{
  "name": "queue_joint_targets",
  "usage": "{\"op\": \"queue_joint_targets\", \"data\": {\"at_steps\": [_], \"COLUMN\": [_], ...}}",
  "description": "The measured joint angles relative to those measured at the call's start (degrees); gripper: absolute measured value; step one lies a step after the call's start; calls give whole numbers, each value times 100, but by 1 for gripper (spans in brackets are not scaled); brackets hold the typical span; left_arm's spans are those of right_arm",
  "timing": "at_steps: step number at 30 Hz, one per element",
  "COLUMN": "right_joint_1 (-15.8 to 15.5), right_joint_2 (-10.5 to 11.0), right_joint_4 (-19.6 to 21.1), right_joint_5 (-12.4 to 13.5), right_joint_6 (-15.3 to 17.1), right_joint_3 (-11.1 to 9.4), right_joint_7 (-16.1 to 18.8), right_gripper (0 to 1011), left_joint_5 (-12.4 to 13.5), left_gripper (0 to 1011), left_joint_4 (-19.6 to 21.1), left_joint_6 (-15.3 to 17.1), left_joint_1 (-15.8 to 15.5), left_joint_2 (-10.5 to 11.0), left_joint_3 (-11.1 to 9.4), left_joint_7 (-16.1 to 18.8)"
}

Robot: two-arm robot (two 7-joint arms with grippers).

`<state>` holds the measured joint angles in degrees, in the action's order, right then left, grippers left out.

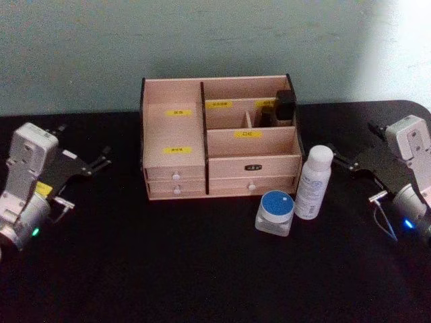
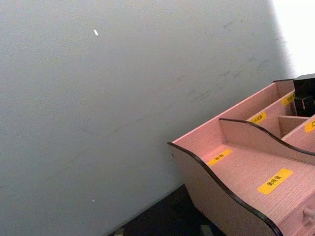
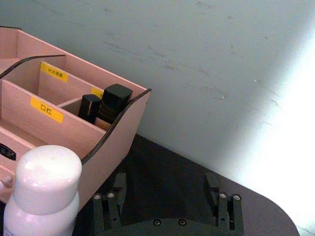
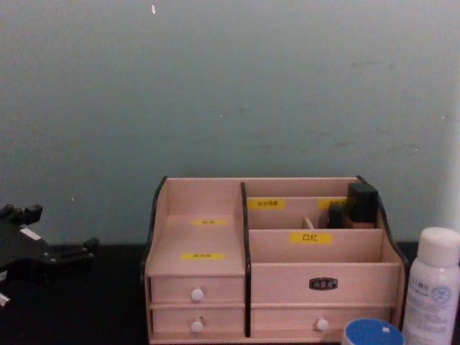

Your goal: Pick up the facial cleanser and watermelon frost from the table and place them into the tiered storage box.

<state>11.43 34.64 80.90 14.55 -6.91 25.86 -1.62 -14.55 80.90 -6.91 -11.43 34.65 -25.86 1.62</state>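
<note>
- Your left gripper (image 1: 82,143) hangs left of the light wooden tiered storage box (image 1: 175,161), jaws wide.
- Your right gripper (image 1: 353,142), jaws wide, sits right of the white plastic bottle (image 1: 314,182) and blue-lidded clear jar (image 1: 275,212).

The light wooden tiered storage box (image 1: 219,145) sits on the black table (image 1: 202,269). A white capped bottle (image 1: 314,182) stands right of its front corner, with a blue-lidded clear jar (image 1: 275,212) before both.

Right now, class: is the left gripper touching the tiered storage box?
Apart. The head view shows bare black table between the left gripper and the tiered storage box; the chest view shows the same gap.
</note>
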Motion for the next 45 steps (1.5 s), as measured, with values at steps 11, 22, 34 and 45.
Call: {"op": "queue_joint_targets", "data": {"at_steps": [11, 22, 34, 45], "right_joint_1": [0, 0, 0, 0], "right_joint_2": [0, 0, 0, 0], "right_joint_4": [0, 0, 0, 0], "right_joint_5": [0, 0, 0, 0], "right_joint_6": [0, 0, 0, 0], "right_joint_3": [0, 0, 0, 0], "right_joint_7": [0, 0, 0, 0], "right_gripper": [1002, 1002, 1003, 1002], "left_joint_5": [0, 0, 0, 0], "left_gripper": [1001, 1001, 1001, 1001], "left_joint_4": [0, 0, 0, 0], "left_joint_6": [0, 0, 0, 0], "left_joint_1": [0, 0, 0, 0], "left_joint_2": [0, 0, 0, 0], "left_joint_3": [0, 0, 0, 0], "left_joint_7": [0, 0, 0, 0]}}
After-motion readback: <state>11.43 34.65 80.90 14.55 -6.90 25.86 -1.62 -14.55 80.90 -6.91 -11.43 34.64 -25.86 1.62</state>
